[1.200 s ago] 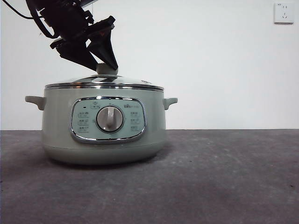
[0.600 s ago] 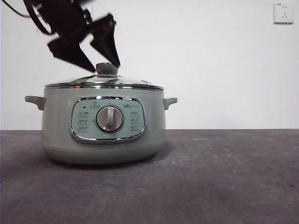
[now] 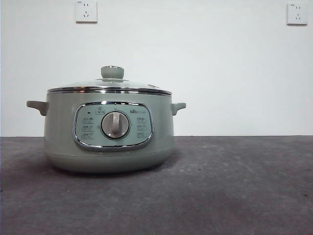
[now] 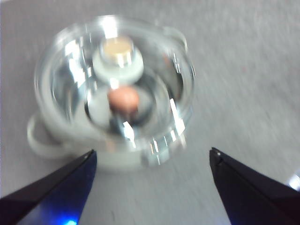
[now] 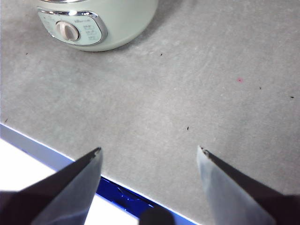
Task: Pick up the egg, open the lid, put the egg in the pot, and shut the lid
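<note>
Grey tabletop, white wall, two sockets. Lid seated on pot, egg inside. Left gripper above at twelve o'clock, wide, empty; right gripper only partly open.

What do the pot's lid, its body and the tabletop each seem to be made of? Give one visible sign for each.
The round clear lid looks like glass with a polished metal rim: the brown egg shows through it. The pale sage-green pot has a smooth satin body, perhaps plastic or painted metal, with chrome-look trim. The grey tabletop looks matte and mottled, possibly stone-like laminate.
</note>
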Robot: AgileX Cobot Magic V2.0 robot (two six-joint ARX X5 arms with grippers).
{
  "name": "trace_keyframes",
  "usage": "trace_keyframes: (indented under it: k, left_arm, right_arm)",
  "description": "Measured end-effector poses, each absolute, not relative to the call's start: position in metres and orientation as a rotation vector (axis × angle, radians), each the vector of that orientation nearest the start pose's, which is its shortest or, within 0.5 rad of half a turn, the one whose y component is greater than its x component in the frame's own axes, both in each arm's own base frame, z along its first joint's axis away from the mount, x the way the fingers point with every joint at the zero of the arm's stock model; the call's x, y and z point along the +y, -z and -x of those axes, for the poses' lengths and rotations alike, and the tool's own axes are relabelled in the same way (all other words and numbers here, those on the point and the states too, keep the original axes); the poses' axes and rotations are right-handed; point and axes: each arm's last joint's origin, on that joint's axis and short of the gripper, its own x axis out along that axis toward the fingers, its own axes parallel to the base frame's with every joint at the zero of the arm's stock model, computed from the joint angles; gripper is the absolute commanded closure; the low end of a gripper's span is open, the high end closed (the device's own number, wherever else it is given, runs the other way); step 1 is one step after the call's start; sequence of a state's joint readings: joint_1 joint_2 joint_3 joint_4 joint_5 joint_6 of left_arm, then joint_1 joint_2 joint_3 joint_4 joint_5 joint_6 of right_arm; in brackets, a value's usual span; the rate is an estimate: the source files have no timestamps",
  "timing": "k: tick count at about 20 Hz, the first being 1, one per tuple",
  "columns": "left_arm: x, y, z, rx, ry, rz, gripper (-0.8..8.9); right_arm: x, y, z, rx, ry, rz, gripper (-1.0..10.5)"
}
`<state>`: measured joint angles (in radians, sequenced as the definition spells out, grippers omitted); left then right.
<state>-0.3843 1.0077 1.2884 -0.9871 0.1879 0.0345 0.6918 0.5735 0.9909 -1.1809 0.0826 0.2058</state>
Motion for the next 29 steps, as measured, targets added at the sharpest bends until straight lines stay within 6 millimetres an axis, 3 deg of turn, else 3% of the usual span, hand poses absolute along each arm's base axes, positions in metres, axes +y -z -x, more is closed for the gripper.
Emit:
trace_keyframes:
  k: [3, 6, 8, 9, 10, 29]
  left_arm:
    - [-0.061, -0.391, -0.137, 0.743, 0.557, -0.099, 4.05]
    - [-0.059, -0.390, -0.131, 0.770, 0.555, -0.099, 4.34]
    - [-0.059, -0.388, -0.131, 0.786, 0.554, -0.101, 7.16]
    - [-0.059, -0.388, -0.131, 0.788, 0.553, -0.101, 8.31]
    - [-0.059, -0.388, -0.131, 0.788, 0.553, -0.101, 8.19]
    - [-0.062, -0.385, -0.138, 0.812, 0.552, -0.103, 8.17]
  right_arm:
    - [0.041, -0.334, -0.054, 0.771, -0.500, 0.102, 6.0]
    - [0.041, -0.334, -0.054, 0.771, -0.500, 0.102, 6.0]
    - [0.041, -0.334, -0.054, 0.771, -0.500, 0.101, 6.9]
    - [0.041, -0.334, -0.054, 0.771, -0.500, 0.102, 8.4]
    - [0.041, -0.334, -0.054, 0.771, -0.500, 0.102, 9.6]
    - [0.041, -0.334, -0.054, 0.777, -0.491, 0.081, 9.5]
